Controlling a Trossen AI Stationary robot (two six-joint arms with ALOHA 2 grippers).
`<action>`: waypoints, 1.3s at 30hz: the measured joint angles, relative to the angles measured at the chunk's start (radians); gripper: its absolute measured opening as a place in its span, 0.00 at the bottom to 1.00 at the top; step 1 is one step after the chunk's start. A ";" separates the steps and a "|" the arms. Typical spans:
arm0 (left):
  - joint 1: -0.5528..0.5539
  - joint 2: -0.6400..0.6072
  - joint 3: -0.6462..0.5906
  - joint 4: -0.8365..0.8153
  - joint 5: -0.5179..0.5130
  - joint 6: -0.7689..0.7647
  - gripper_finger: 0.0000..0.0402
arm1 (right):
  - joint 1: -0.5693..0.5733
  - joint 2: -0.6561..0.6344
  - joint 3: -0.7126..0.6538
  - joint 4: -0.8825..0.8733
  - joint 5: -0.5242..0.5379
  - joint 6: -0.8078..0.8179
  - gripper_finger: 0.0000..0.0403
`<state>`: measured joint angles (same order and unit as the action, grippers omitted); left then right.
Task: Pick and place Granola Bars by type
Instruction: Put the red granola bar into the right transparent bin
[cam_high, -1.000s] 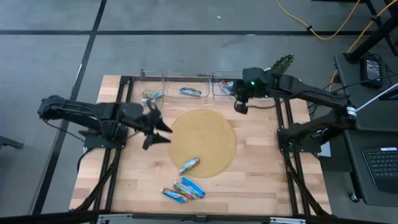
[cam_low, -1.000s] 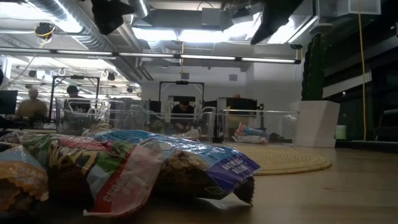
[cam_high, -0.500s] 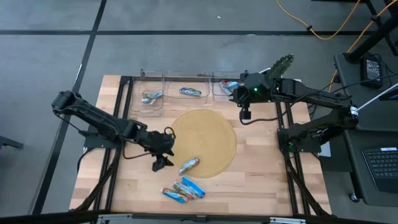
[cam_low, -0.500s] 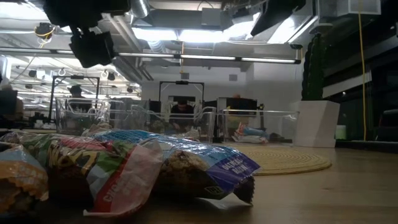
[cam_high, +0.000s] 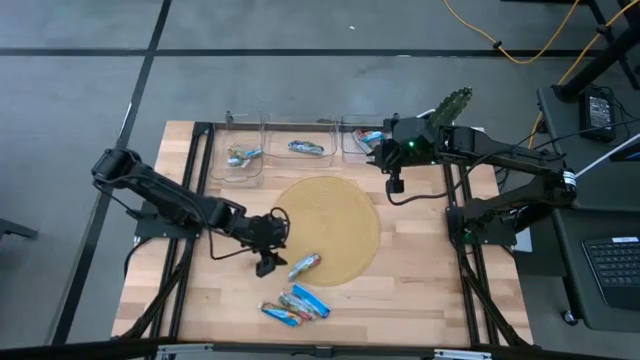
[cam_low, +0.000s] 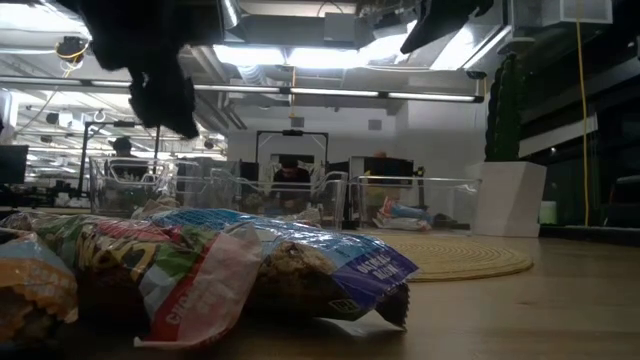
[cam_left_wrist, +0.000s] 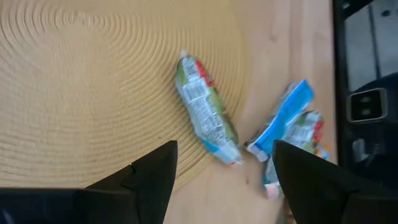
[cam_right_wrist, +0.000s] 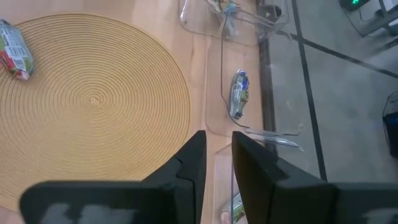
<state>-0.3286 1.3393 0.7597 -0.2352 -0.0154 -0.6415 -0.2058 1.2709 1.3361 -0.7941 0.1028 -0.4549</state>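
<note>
Now hovering: left gripper (cam_high: 266, 262), spread wide, beside granola bar (cam_high: 304, 265) at mat (cam_high: 330, 205) edge. Probably light, crinkly, slippery; best pinched mid-wrapper. Right gripper (cam_high: 395, 184) narrow, empty, near bins (cam_high: 262, 140).

Print on the nearest granola bar wrappers (cam_low: 200, 270), too blurred to read, no other legible text

Even overhead light (foreground blurred)
</note>
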 joint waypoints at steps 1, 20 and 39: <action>0.000 0.014 0.000 0.000 0.000 -0.007 0.63 | 0.000 0.000 0.000 -0.002 0.000 0.000 0.20; 0.000 0.244 0.106 0.001 -0.019 -0.034 0.63 | -0.007 -0.031 0.000 -0.036 -0.002 -0.072 0.20; -0.007 0.438 0.190 0.037 -0.013 -0.052 0.63 | -0.007 -0.031 0.000 -0.043 -0.002 -0.128 0.20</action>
<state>-0.3354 1.7774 0.9501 -0.1978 -0.0284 -0.6935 -0.2131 1.2404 1.3361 -0.8375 0.1009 -0.5833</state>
